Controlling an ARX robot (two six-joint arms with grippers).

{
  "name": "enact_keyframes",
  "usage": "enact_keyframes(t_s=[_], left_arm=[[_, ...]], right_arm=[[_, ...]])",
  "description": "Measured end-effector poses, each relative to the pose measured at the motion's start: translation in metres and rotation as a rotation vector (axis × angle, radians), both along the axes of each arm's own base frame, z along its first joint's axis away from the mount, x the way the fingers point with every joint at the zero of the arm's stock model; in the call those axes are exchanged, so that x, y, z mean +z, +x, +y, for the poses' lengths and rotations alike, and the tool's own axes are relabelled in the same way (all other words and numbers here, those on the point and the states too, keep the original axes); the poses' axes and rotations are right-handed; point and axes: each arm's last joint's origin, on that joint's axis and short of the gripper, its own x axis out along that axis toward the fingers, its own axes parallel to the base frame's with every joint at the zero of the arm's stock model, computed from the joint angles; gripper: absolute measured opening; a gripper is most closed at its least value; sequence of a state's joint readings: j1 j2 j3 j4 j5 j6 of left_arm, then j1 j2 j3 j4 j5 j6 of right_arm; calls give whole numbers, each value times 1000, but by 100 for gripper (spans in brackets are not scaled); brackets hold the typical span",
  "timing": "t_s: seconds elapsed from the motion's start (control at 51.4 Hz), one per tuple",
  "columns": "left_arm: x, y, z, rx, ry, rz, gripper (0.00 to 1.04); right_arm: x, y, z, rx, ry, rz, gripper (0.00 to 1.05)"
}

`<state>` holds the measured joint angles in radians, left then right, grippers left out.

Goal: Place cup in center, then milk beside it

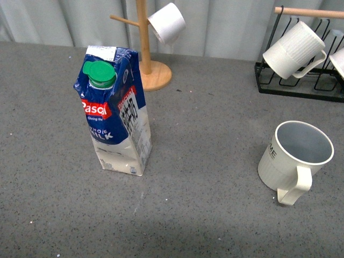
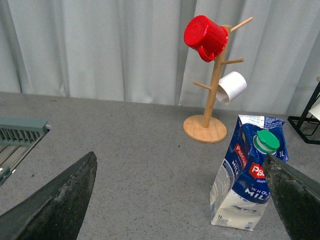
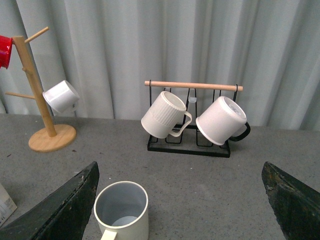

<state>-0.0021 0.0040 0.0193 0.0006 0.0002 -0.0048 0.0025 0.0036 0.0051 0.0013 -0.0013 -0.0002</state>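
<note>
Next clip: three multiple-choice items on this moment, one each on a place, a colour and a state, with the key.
1. In the front view, the cream-white ceramic mug stands where from the blue-and-white milk carton? A right of it; B left of it; C behind it.
2. The carton's round screw cap is: A red; B green; C yellow.
3. The mug is: A upright; B on its side; C hanging from a rack.
Key: 1 A, it stands apart at the right; 2 B, the cap is green; 3 A, its mouth faces up.
</note>
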Motion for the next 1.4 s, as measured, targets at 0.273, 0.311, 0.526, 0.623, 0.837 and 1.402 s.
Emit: enact_keyframes(t_s=[0.273,0.311,0.526,0.623,0.837,1.402], left_arm=[[0,0,0,0,0,0,98],[0,0,0,0,0,0,98],[0,0,0,0,0,0,98],[0,0,0,0,0,0,98],[0,0,0,0,0,0,98],[0,0,0,0,0,0,98]], right_arm=[[0,0,0,-1,0,0,95],[0,0,0,0,0,0,95],[0,0,0,0,0,0,95],[0,0,0,0,0,0,95],[0,0,0,0,0,0,95],[0,0,0,0,0,0,95]])
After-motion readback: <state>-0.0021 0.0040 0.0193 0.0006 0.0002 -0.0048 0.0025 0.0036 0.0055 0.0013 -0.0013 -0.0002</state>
